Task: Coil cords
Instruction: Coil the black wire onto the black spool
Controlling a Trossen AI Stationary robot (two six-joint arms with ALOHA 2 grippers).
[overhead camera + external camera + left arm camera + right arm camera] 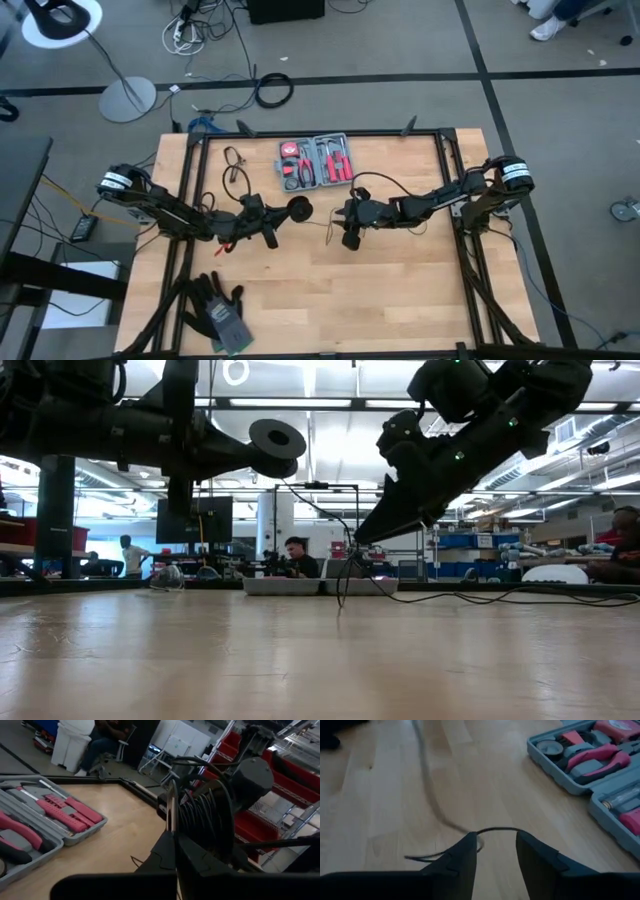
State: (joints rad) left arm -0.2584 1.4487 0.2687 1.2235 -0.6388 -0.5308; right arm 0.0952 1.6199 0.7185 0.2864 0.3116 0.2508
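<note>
- I see my left claw point(268, 222) near the middle of the high view, a bit left of center. Its fingers are shut tight on a small spool, with cord point(202, 817) wound in many loops around it.
- The round black disc point(299, 209) at the spool's end sticks out just right of the left claw. In the low view the disc point(277, 438) hangs in the upper middle, up off the table.
- My right claw point(344, 228) is just right of center in the high view, facing the left claw. The two are near but apart.
- In the right wrist view the two fingers point(459, 862) stand apart, and a thin bit of cord point(495, 830) runs across between the tips. I cannot tell if it touches them.
- In the low view the cord point(340, 575) drops from the right claw down toward the table point(320, 660).
- A tool kit point(316, 162) lies open at the top middle of the table.
- Gloves point(217, 308) lie at the lower left of the table.
- In the low view, people point(297, 558) sit in the room far behind the table.
</note>
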